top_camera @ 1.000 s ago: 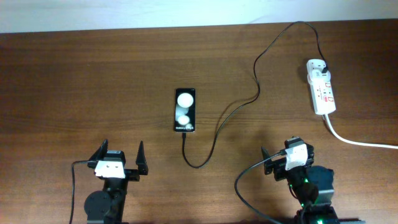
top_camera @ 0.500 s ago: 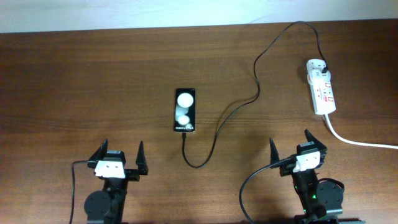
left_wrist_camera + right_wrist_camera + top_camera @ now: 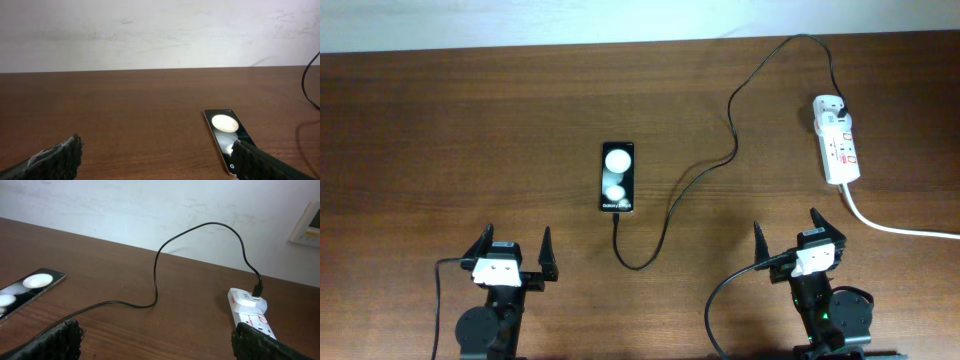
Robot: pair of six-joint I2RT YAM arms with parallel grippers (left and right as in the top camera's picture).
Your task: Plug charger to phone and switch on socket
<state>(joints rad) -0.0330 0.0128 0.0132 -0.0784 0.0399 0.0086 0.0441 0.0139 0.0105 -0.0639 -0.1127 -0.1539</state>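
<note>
The black phone (image 3: 618,177) lies flat mid-table, its screen showing two white glare spots. The charger's thin black cable (image 3: 664,225) has its plug in the port at the phone's near end. From there it loops away to the white adapter (image 3: 844,103), which sits in the white socket strip (image 3: 838,142) at the far right. My left gripper (image 3: 517,240) stands open near the front edge, with the phone (image 3: 225,132) ahead to its right. My right gripper (image 3: 786,225) is open too, between the cable (image 3: 156,275) and the socket (image 3: 247,307).
A thick white cord (image 3: 895,227) runs from the socket off the right edge. A pale wall (image 3: 160,30) rises behind the table's far edge, and a wall plate (image 3: 310,225) hangs on it at the right. Each arm's own black lead trails near its base.
A second ago the right arm was turned and drawn back; it has since swung to face forward. It has held still for the last half second. The left arm, phone and cable have not moved.
</note>
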